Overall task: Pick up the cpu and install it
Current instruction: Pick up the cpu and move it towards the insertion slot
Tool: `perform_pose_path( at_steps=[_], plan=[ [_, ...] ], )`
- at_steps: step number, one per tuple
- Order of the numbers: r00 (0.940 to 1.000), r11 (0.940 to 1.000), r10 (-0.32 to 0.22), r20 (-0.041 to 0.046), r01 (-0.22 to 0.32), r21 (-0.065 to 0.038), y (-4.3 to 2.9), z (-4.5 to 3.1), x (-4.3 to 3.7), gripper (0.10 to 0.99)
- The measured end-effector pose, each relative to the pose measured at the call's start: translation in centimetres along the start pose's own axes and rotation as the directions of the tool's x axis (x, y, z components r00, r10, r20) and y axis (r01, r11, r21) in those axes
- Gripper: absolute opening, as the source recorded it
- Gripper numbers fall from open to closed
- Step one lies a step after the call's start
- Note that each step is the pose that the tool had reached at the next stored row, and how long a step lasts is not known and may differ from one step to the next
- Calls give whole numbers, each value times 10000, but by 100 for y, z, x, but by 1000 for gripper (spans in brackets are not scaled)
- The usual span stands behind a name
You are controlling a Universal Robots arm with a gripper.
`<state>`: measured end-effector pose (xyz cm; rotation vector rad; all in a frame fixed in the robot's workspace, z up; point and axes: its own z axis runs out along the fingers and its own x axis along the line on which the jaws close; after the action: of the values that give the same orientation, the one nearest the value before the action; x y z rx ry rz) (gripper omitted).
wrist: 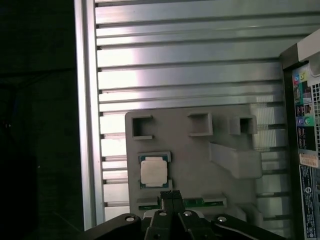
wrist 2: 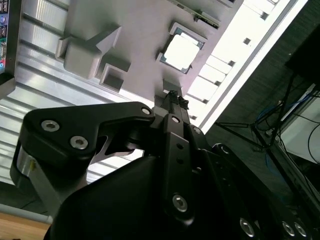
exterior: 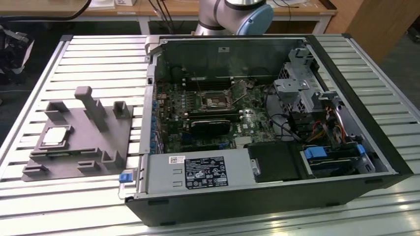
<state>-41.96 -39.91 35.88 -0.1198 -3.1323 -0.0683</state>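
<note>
One gripper, fingers pressed together and holding nothing, points down at the grey fixture plate, apart from it. The cpu lies flat in a recess of that plate, silver face up, on the slatted table beside the open computer case, at the exterior view's left

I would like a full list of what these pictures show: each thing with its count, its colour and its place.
cpu: one, silvery, lying in the fixture plate.
fixture plate: one, grey, on the table at the exterior view's left.
computer case: one, black, open, beside the plate toward the exterior view's right.
socket: one, dark with metal edges, on the board inside the case.
table: one, silvery slats, under everything.
arm: one, grey and blue, behind the case.
gripper: one, black, shut, above the plate near the cpu.
</note>
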Motion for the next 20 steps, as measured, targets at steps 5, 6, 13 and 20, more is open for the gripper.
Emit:
perform_pose_path(
  at_steps=[5,6,13,20],
  plan=[
    [10000,10000,0,-1,0,-14,-17,84,-2,106],
    [10000,10000,0,-2,0,-14,-21,99,-2,106],
    [10000,10000,-1,-1,1,-16,-46,193,-5,106],
    [10000,10000,-48,-12,48,-14,-103,311,-9,290]
  ],
)
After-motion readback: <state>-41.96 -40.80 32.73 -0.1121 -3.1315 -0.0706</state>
